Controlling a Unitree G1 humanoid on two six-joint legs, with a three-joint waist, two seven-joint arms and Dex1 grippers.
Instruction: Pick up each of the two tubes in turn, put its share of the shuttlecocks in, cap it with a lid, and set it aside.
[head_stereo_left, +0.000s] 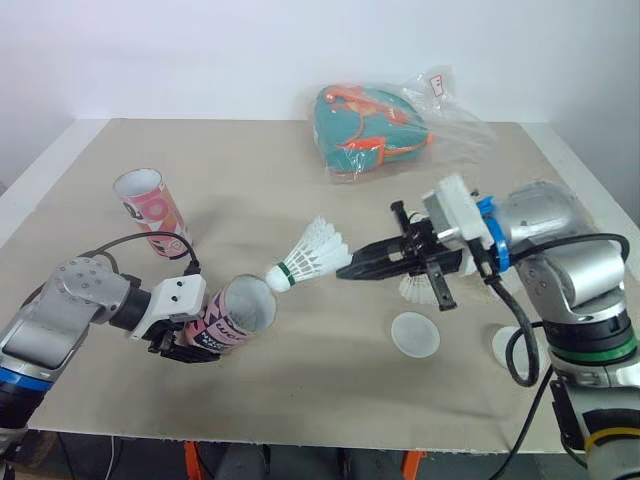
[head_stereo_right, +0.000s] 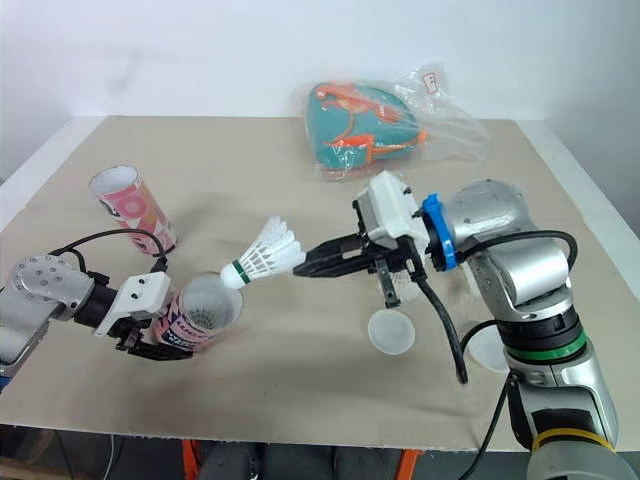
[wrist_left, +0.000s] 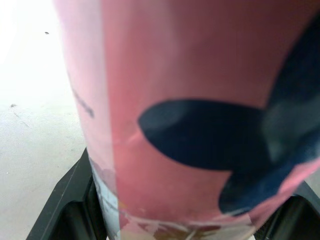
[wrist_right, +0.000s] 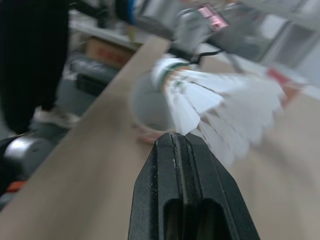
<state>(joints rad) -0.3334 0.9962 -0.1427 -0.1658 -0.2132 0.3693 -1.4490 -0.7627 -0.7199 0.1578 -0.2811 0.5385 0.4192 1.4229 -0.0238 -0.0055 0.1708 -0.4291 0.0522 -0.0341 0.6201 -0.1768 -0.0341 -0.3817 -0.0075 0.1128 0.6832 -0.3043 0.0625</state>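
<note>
- The left end effector (head_stereo_left: 185, 343) is clamped around the lower part of the pink tube (head_stereo_left: 238, 314). It holds the tube with its bottom end down at the surface (head_stereo_left: 330, 400), tipped over so that the open mouth faces the robot's right.
- The right end effector (head_stereo_left: 349, 268) is pinched shut on the feather skirt of a shuttlecock (head_stereo_left: 310, 252), cork end leading. The cork sits just at the rim of the pink tube's mouth and is not yet inside.
- By my reading the task is at an early stage, with the tube in hand just being loaded. What shows of its inside looks like shuttlecock feathers, so this is probably a later shuttlecock of its share.
- At least 1 spare shuttlecock (head_stereo_left: 416, 290) lies on the surface under the right wrist. I cannot tell how many are there, because the arm covers them.
- The other tube (head_stereo_left: 150, 208) stands on its end toward the robot's left, open and uncapped, well apart from both arms.
- 2 white lids lie loose on the surface, neither on a tube. The near lid (head_stereo_left: 414, 335) lies in front of the right end effector, and the far lid (head_stereo_left: 503, 345) is partly behind the right arm's cable.
- Left to do: finish filling this tube, cap it and set it aside, then all of that again for the other tube.
- A bagged teal pouch (head_stereo_left: 375, 125) lies at the far side and seems to play no part.
</note>
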